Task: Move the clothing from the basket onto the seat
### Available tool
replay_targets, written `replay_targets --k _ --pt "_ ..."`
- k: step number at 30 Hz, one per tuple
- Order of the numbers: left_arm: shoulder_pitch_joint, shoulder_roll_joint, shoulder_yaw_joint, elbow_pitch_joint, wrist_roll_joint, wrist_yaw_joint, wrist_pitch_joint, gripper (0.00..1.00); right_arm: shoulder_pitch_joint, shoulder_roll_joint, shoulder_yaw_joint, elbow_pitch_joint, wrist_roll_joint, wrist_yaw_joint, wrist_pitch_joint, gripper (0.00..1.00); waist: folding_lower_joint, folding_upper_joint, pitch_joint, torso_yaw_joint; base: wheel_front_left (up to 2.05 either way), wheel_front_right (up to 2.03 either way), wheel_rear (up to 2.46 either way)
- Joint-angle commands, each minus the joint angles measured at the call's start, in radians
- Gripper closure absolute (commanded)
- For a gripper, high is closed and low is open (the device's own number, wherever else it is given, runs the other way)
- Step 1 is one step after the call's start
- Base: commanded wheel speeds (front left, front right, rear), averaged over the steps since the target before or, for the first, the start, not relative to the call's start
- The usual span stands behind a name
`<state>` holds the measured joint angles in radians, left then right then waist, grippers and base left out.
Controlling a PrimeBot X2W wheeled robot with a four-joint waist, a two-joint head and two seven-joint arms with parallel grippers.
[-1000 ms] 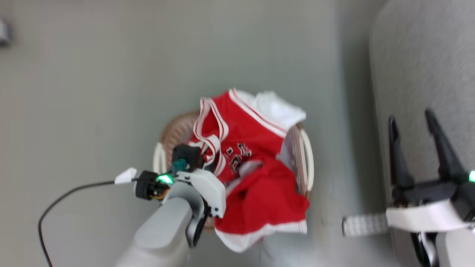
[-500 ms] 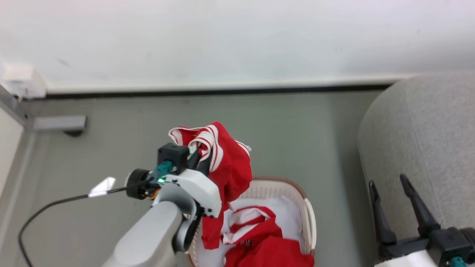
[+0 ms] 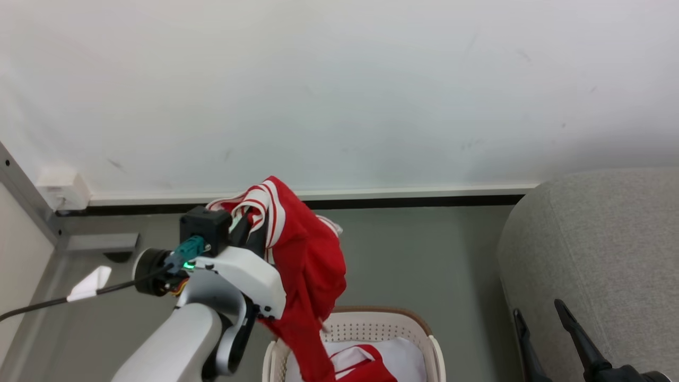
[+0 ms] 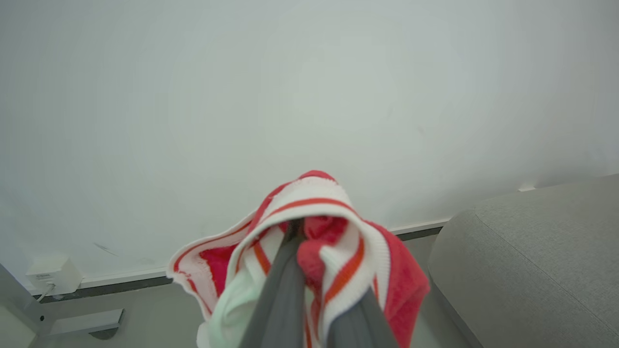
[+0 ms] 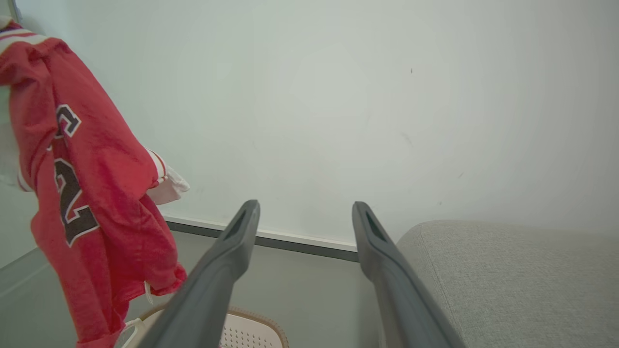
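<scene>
My left gripper [image 3: 250,227] is shut on a red jersey [image 3: 307,265] with white striped trim, which hangs from it above the basket [image 3: 371,322]. In the left wrist view the bunched trim of the clothing [image 4: 316,203] wraps the fingertips of the left gripper [image 4: 297,229]. More red and white clothing [image 3: 366,361] lies inside the cream basket with the brown rim. My right gripper [image 5: 305,209] is open and holds nothing, near the grey seat [image 5: 508,270]. The seat [image 3: 599,254] stands to the right of the basket. The hanging jersey [image 5: 96,193] shows dark numbers.
A white wall with a dark baseboard [image 3: 424,200] runs behind the basket. A small white box [image 3: 61,190] and a grey bracket [image 3: 101,242] sit at the left wall corner. A black cable [image 3: 32,309] trails from my left wrist. Grey floor [image 3: 424,265] lies between basket and seat.
My left gripper has raised the red jersey out of the basket, so it now hangs free. The head camera has tilted up toward the wall. The right gripper stays open.
</scene>
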<state>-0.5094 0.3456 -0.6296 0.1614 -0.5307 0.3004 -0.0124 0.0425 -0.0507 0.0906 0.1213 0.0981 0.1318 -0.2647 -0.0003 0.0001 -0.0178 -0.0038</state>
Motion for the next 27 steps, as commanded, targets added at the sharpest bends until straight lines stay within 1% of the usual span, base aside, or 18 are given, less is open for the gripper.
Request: replay_targets --k 1,6,11,27 --pt "0.017 0.012 0.001 -0.018 -0.009 0.005 0.007 1.00 0.014 0.000 0.001 -0.002 0.002 -0.002 0.000 0.00 0.0003 -0.0001 -0.014 -0.004 0.00 0.00 0.00" --pt "0.029 0.035 -0.001 -0.081 -0.002 0.025 0.034 1.00 0.023 0.000 0.001 -0.008 -0.004 -0.002 0.000 0.00 0.0003 -0.0001 -0.026 -0.008 0.00 0.00 0.00" --pt "0.038 0.041 -0.003 -0.120 -0.004 0.034 0.045 1.00 0.027 0.000 0.000 -0.014 -0.006 -0.002 0.000 0.00 0.0003 -0.0001 -0.025 -0.006 0.00 0.00 0.00" --pt "0.033 0.043 -0.009 -0.149 0.000 0.049 0.051 1.00 0.018 0.000 0.022 -0.028 -0.017 -0.002 0.000 0.00 0.0003 -0.0001 -0.019 -0.003 0.00 0.00 0.00"
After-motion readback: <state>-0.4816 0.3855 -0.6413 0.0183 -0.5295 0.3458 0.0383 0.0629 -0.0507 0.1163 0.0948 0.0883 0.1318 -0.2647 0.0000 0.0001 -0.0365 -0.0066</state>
